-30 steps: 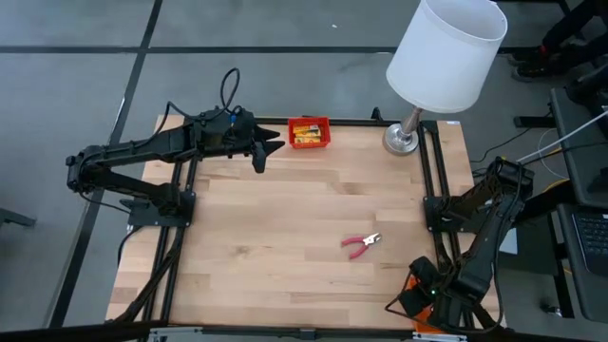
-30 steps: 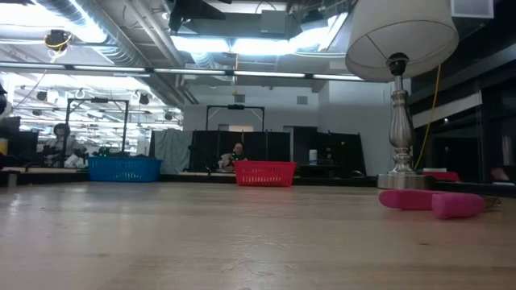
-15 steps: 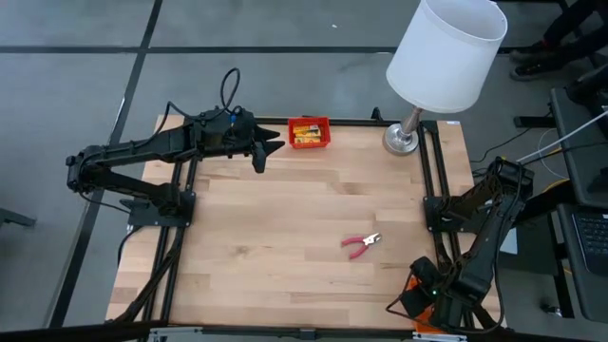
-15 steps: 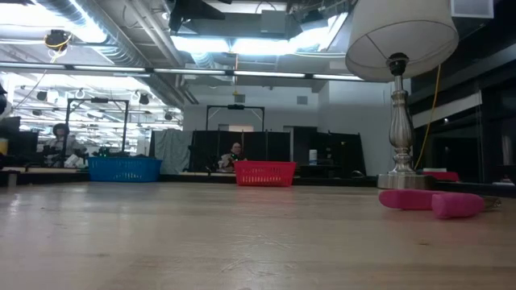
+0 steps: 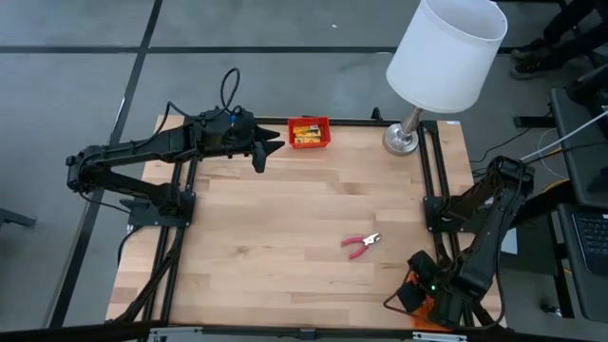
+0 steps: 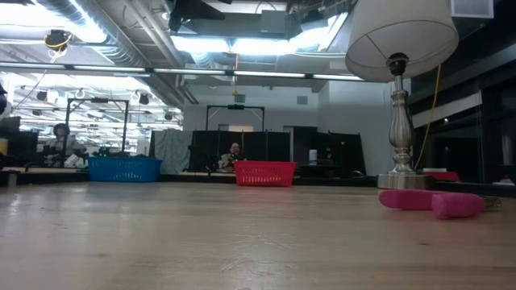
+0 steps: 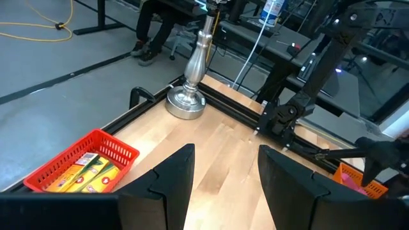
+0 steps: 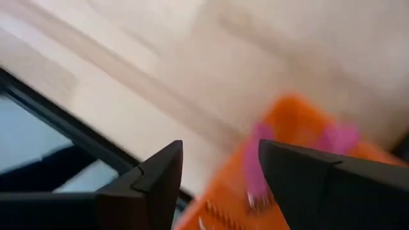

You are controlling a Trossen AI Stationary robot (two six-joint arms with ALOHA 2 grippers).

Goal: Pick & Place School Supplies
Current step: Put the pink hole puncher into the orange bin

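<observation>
Pink-handled pliers (image 5: 361, 244) lie flat on the wooden table right of its middle; they also show in the low view (image 6: 431, 201). Yellow packets (image 5: 306, 134) lie in the red tray (image 5: 328, 133) at the far edge. My left gripper (image 5: 271, 144) hangs open and empty just left of that tray, which shows in its wrist view (image 7: 121, 148) with the packets (image 7: 89, 176). My right gripper (image 5: 394, 302) is open and empty over the orange tray (image 5: 427, 309) at the near right corner. In the blurred right wrist view, a second pink-handled tool (image 8: 255, 153) lies in the orange tray (image 8: 217, 198).
A white-shaded lamp (image 5: 446, 52) stands on its metal base (image 5: 401, 140) at the far right corner. Black rails (image 5: 432, 171) run along the table's sides. The wood between the red tray and the pliers is bare.
My right gripper has shifted a little over the near right corner, toward the table's far edge. The pliers on the table lie where they were.
</observation>
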